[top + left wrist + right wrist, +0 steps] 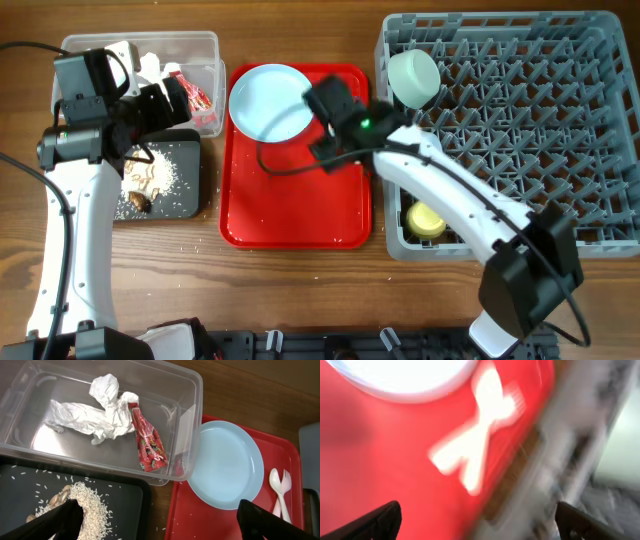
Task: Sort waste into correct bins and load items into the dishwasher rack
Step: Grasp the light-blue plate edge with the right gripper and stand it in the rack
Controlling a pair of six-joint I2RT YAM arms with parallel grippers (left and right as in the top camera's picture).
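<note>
Overhead: bowl (413, 78) and cup (426, 220) in rack (520, 130); plate (268, 100) on red tray (290, 210), right arm (440, 190) above it.
Left wrist: paper (95, 412), wrapper (149, 442) in tub (185, 390); rice (85, 497) on black tray (120, 495); left gripper (159, 510) released, empty. Spoon (274, 480), fork (286, 479) just beside plate.
Right wrist: blurred; right gripper (477, 515) released over both. Likely next: centre, descend, pinch.

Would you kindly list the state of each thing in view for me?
Clear tub: holds crumpled paper and red wrapper.
Black tray: holds rice and scraps.
Light blue plate: empty, on red tray.
Fork and spoon: lying beside plate.
Pale green bowl: tilted, in dishwasher rack.
Yellow cup: in rack.
Left pincer: open, empty.
Right pincer: open, empty.
</note>
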